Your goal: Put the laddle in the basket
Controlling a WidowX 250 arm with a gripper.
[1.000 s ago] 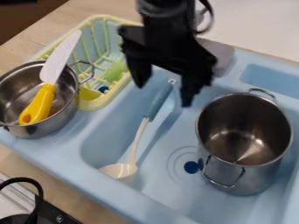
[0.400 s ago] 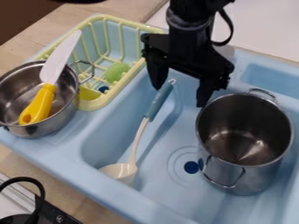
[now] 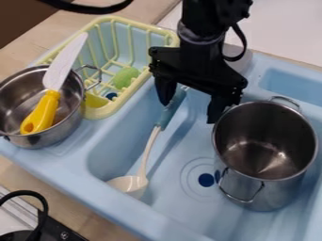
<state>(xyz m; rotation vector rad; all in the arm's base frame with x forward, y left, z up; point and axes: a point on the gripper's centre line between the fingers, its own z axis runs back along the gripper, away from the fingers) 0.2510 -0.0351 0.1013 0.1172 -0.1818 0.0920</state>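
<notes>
White ladle with blue handle [image 3: 151, 140] lies in light-blue plastic sink [image 3: 176, 209], left of tall steel pot [image 3: 273, 194]. Black claw [image 3: 189, 113] spread, released, over handle end. Pale yellow-green basket [image 3: 106, 112], far left: green item [image 3: 125, 77]. Small steel pot [image 3: 61, 133]: yellow-handled white knife [image 3: 45, 109].

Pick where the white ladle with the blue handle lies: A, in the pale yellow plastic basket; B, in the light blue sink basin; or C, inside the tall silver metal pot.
B: the ladle rests in the basin, outside both the basket and the tall pot.
</notes>
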